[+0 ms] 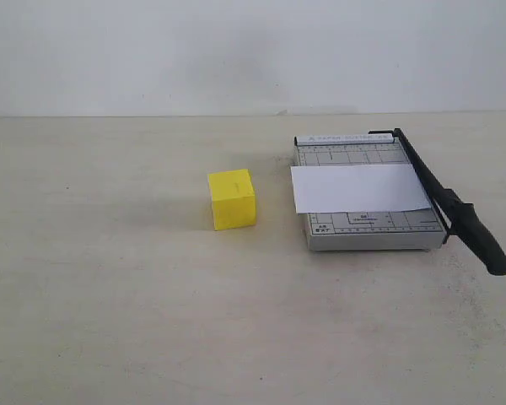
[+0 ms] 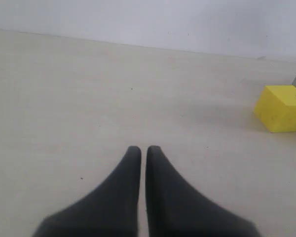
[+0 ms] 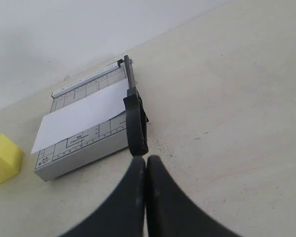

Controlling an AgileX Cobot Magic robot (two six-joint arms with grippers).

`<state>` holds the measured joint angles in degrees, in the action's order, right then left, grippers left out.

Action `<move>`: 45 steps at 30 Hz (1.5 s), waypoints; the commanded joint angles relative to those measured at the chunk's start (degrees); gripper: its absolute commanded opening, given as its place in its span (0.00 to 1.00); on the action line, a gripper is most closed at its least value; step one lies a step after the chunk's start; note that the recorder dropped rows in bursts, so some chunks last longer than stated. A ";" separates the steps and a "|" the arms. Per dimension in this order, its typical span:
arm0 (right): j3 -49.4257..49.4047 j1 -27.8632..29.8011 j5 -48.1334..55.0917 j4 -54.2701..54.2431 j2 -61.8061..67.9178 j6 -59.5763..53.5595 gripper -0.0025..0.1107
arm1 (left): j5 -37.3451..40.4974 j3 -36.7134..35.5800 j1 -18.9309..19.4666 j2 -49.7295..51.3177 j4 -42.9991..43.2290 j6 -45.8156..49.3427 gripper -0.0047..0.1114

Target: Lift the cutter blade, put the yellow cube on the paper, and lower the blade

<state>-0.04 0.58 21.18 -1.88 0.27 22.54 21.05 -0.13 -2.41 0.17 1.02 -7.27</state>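
Observation:
The yellow cube [image 1: 232,199] rests on the table left of the grey gridded board [image 1: 367,232]. A white paper [image 1: 359,187] lies flat across that board. The cutter blade [image 1: 443,199] is down along the board's right edge, its thick black handle [image 1: 481,238] jutting past the near corner. Neither gripper shows in the exterior view. In the left wrist view my left gripper [image 2: 139,149] is shut and empty over bare table, with the cube [image 2: 281,107] far off to one side. My right gripper [image 3: 146,159] is shut and empty just short of the handle end [image 3: 135,129]; paper [image 3: 79,117] and cube [image 3: 3,159] lie beyond.
A pale wall [image 1: 253,51] stands behind the beige table [image 1: 110,321]. Only the board, paper and cube rest on the tabletop.

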 commanded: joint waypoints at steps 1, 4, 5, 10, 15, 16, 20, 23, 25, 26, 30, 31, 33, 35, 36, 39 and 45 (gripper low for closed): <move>0.04 0.01 -0.78 0.26 -0.27 -2.44 0.02 | -0.26 0.13 0.14 -0.17 -0.11 0.08 0.08; 0.04 0.01 -0.78 0.26 -0.27 -2.44 0.02 | -0.26 0.13 0.14 -0.17 -0.11 0.08 0.08; 0.04 0.01 -0.78 0.26 -0.27 -2.44 0.02 | -0.26 0.13 0.14 -0.17 -0.11 0.08 0.08; 0.04 0.01 -0.78 0.26 -0.27 -2.44 0.02 | -0.26 0.13 0.14 -0.17 -0.11 0.08 0.08; 0.04 0.01 -1.72 2.77 -0.27 -4.54 0.02 | -0.26 0.13 0.14 -0.17 -0.11 0.08 0.08; 0.04 0.01 -2.77 4.07 -0.27 -4.93 0.02 | -0.26 0.13 0.14 -0.17 -0.11 0.08 0.08; 0.04 0.01 -12.94 4.02 -0.27 -3.08 0.02 | -0.26 0.13 0.14 -0.17 -0.11 0.08 0.08; 0.04 0.01 -22.55 -3.61 -0.27 3.62 0.02 | -0.26 0.13 0.14 -0.17 -0.11 0.08 0.08; 0.04 0.01 -28.52 -4.19 -0.27 3.91 0.02 | -0.26 0.13 0.14 -0.17 -0.11 0.08 0.08; 0.04 0.01 -32.04 -4.19 -0.27 3.81 0.02 | -0.26 0.13 0.14 -0.17 -0.11 0.08 0.08; 0.04 0.01 -40.80 -4.68 -0.27 3.81 0.02 | -0.26 0.13 0.14 -0.17 -0.11 0.08 0.08; 0.04 0.01 -40.65 -4.68 -0.27 3.73 0.02 | -0.26 0.13 0.14 -0.17 -0.11 0.08 0.08; 0.04 0.01 -38.41 -4.68 -0.27 0.74 0.02 | -0.26 0.13 0.14 -0.17 -0.11 0.08 0.08; 0.04 0.01 -35.52 -4.68 -0.27 -5.90 0.02 | -0.26 0.13 0.14 -0.17 -0.11 0.08 0.08; 0.04 0.01 -35.00 -4.68 -0.27 -9.22 0.02 | -0.26 0.13 0.14 -0.17 -0.11 0.08 0.08; 0.04 0.01 -37.96 -4.68 2.29 -21.82 0.02 | -0.26 0.13 0.14 -0.17 -0.11 0.08 0.08; 5.57 0.01 -34.06 -3.51 26.15 -27.39 0.02 | -0.26 0.13 0.14 -0.17 -0.11 0.08 0.08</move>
<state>2.11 0.58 -15.97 -6.35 14.55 -2.02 21.05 -0.13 -2.41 0.17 1.02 -7.27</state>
